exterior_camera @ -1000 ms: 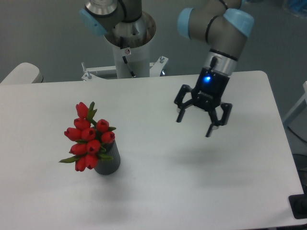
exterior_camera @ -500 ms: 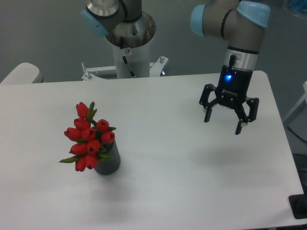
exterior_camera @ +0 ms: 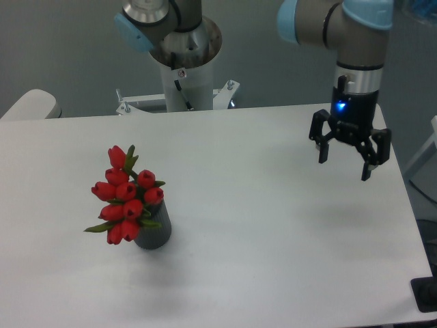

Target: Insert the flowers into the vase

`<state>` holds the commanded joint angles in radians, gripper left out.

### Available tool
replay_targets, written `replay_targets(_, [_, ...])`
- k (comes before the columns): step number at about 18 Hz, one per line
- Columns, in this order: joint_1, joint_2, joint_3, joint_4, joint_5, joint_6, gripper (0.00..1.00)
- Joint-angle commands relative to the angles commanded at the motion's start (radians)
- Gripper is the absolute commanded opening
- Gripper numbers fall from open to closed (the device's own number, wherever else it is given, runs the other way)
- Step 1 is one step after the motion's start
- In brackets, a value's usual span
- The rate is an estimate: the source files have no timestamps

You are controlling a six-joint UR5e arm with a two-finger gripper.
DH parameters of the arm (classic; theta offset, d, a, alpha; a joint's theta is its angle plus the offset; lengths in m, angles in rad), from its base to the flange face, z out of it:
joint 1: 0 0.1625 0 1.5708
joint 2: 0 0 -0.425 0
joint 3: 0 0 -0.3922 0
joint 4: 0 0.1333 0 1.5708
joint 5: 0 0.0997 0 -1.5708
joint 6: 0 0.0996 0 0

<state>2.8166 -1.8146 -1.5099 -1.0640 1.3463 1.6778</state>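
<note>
A bunch of red tulip flowers (exterior_camera: 125, 195) with a few green leaves stands in the dark grey vase (exterior_camera: 154, 234) on the left part of the white table (exterior_camera: 259, 232). The stems are inside the vase mouth and the blooms lean up and to the left. My gripper (exterior_camera: 345, 165) hangs far to the right, above the table's right side near the back edge. Its fingers are spread open and hold nothing.
The robot's white column base (exterior_camera: 187, 68) stands behind the table's back edge at the centre. A pale rounded object (exterior_camera: 29, 104) sits off the table at the far left. A black fixture (exterior_camera: 427, 294) is at the front right corner.
The gripper has moved to the right and a little back, away from the vase, staying open. The flowers and vase have not moved.
</note>
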Motion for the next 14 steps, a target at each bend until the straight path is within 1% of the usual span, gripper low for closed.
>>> replay_targets(1, [-0.028,-0.012,0.037,-0.048,0.063,0.031,1.0])
replay_targets(2, [-0.051,-0.018,0.068,-0.079,0.117,0.051,1.0])
replay_targets(3, [-0.065,-0.026,0.089,-0.103,0.148,0.059,1.0])
replay_targets(8, [-0.085,-0.06,0.174,-0.177,0.185,0.062,1.0])
replay_targets(9, [-0.088,-0.063,0.189,-0.194,0.207,0.062,1.0])
replay_targets(11, [-0.107,-0.074,0.206,-0.202,0.223,0.062,1.0])
replay_targets(14, [-0.114,-0.074,0.206,-0.197,0.223,0.06,1.0])
